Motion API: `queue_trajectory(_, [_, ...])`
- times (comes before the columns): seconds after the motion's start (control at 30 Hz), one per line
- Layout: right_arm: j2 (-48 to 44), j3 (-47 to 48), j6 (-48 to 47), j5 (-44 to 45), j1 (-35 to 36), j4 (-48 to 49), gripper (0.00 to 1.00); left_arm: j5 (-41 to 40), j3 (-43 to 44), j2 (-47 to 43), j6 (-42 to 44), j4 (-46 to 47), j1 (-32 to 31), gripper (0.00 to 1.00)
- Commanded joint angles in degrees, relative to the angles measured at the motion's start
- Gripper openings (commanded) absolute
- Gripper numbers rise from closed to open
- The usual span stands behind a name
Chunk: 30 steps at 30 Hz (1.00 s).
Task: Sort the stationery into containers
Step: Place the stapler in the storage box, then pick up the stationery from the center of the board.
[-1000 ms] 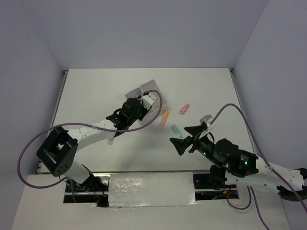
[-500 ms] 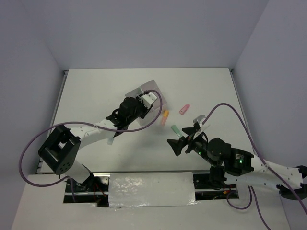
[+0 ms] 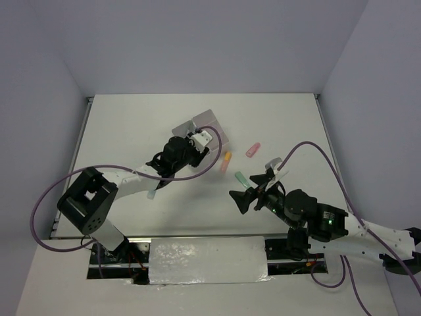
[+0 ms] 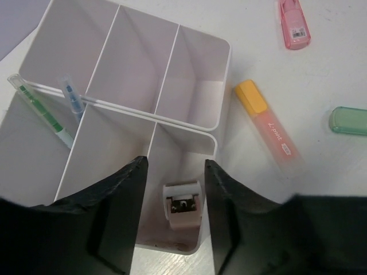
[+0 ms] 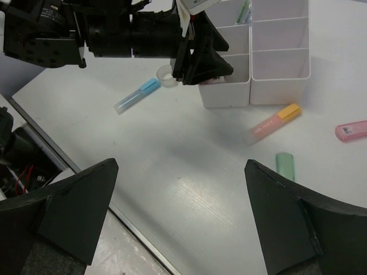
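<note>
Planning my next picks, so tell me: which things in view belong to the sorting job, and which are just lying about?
Job: white plastic compartment organiser; orange highlighter; flat pink marker; short green piece; blue highlighter; small clear tape ring; green pen, blue pen and small beige block already inside.
Lying about: purple cables; crinkled white sheet between the arm bases.

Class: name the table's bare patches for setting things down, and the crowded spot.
Bare: the table's far strip behind the organiser and far left corner. Crowded: right of it, among the orange highlighter, pink piece and green piece.
</note>
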Motion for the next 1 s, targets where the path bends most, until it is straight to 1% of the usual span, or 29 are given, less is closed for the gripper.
queue_trajectory(0.0, [0.8, 0.4, 0.3, 1.8, 0.4, 1.7, 1.0, 1.7, -0.7, -1.2, -1.6, 6.2, 0.0, 0.59])
queue_trajectory(0.1, [1.3, 0.2, 0.7, 1.9, 0.4, 2.0, 1.0, 1.7, -0.9, -1.6, -2.6, 6.2, 0.0, 0.64])
queue_trajectory(0.13, [1.5, 0.0, 0.6, 1.3, 0.4, 2.3, 1.0, 3.0, -0.8, -1.6, -2.9, 5.9, 0.0, 0.66])
queue_trajectory(0.23, [3.2, -0.6, 1.5, 2.5, 0.1, 3.0, 1.0, 4.0, -0.3, -2.6, -5.2, 5.1, 0.0, 0.68])
queue_trajectory(0.3, [6.2, -0.3, 3.5, 3.2, -2.1, 2.1, 1.0, 4.3, -0.7, -5.4, -7.1, 5.2, -0.1, 0.7])
queue_trajectory(0.37, [9.3, 1.1, 5.7, -0.8, -5.9, -0.1, 1.0, 2.4, 0.1, -8.6, -12.0, 3.7, 0.0, 0.78])
queue_trajectory(0.4, [12.5, 1.7, 6.6, -3.1, -11.8, -0.7, 1.0, 0.2, 1.3, -9.5, -13.9, -1.8, 0.0, 0.96])
queue_trajectory(0.43, [14.2, 2.1, 7.8, -9.2, -15.3, -1.1, 1.0, -1.8, 5.3, -10.6, -17.7, -6.2, 0.0, 0.99])
queue_trajectory(0.47, [16.9, 2.3, 8.1, -12.0, -18.1, -1.4, 1.0, -6.1, 7.5, -10.7, -19.4, -11.1, 0.1, 0.99])
queue_trajectory(0.5, [18.2, 2.4, 8.3, -14.6, -23.0, -1.3, 1.0, -8.0, 11.5, -11.1, -22.7, -20.1, 0.1, 0.99])
queue_trajectory(0.53, [19.7, 2.6, 8.6, -18.6, -24.4, -1.2, 1.0, -10.2, 13.0, -11.6, -24.5, -24.1, 0.0, 0.99])
queue_trajectory(0.57, [22.5, 3.2, 8.6, -19.7, -25.6, -1.2, 1.0, -14.2, 14.0, -12.1, -26.2, -27.7, 0.1, 0.99])
queue_trajectory(0.6, [23.9, 3.9, 9.0, -19.9, -26.5, -1.8, 1.0, -16.0, 15.8, -12.8, -29.7, -35.2, 0.1, 0.99])
queue_trajectory(0.67, [28.0, 5.8, 8.6, -19.3, -26.9, -3.7, 1.0, -19.8, 16.6, -15.9, -32.4, -41.5, 0.1, 0.99])
queue_trajectory(0.7, [29.3, 6.4, 7.8, -19.4, -27.7, -4.4, 1.0, -20.3, 16.8, -18.6, -34.9, -46.6, 0.1, 0.99])
queue_trajectory(0.73, [30.7, 7.5, 7.5, -19.8, -28.7, -5.4, 1.0, -20.6, 16.6, -20.4, -35.8, -48.8, 0.1, 0.99])
queue_trajectory(0.77, [33.3, 7.8, 7.2, -21.9, -29.9, -5.8, 1.0, -20.8, 16.4, -22.0, -36.7, -50.6, 0.1, 0.99])
queue_trajectory(0.8, [34.7, 8.3, 7.2, -23.2, -31.3, -6.1, 1.0, -20.6, 15.5, -25.6, -37.9, -52.3, 0.1, 0.99])
queue_trajectory(0.83, [36.1, 9.1, 7.4, -23.9, -33.8, -6.7, 0.99, -20.2, 14.9, -27.5, -38.1, -54.4, 0.1, 0.99])
queue_trajectory(0.9, [39.5, 9.6, 6.9, -25.0, -35.6, -6.4, 0.97, -17.4, 13.5, -32.2, -37.6, -55.7, 0.1, 0.99])
queue_trajectory(0.97, [42.9, 10.8, 6.1, -25.7, -37.6, -6.2, 0.96, -15.3, 13.2, -34.5, -36.7, -58.8, 0.2, 0.99])
